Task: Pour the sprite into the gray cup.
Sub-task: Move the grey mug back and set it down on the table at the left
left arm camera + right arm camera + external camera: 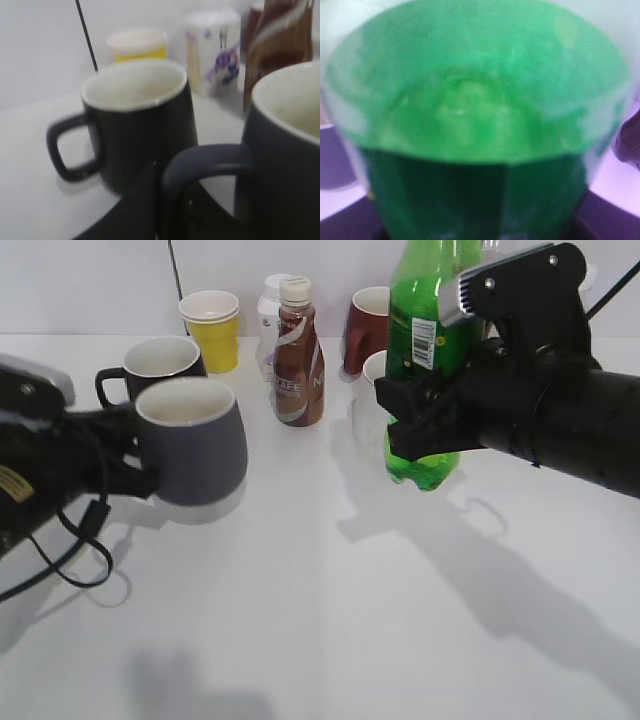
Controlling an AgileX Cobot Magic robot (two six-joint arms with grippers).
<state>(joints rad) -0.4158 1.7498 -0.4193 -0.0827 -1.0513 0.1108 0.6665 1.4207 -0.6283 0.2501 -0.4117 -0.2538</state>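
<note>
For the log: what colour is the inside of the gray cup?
Off-white inside the gray cup; the exterior view shows it best.

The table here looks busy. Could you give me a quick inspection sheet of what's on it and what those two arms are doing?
Surface: white table, dry, shadows only.
Job's things: sprite upright, held above the table; gray cup gripped at its handle side.
Clutter: black mug behind the gray cup, yellow cup, brown coffee bottle, white container, maroon mug, white mug partly hidden.
Grippers: right gripper clamps the sprite; left gripper at the cup handle, grip unclear.
Cables: black cable looping below the left arm.
Surroundings: plain white wall.
</note>
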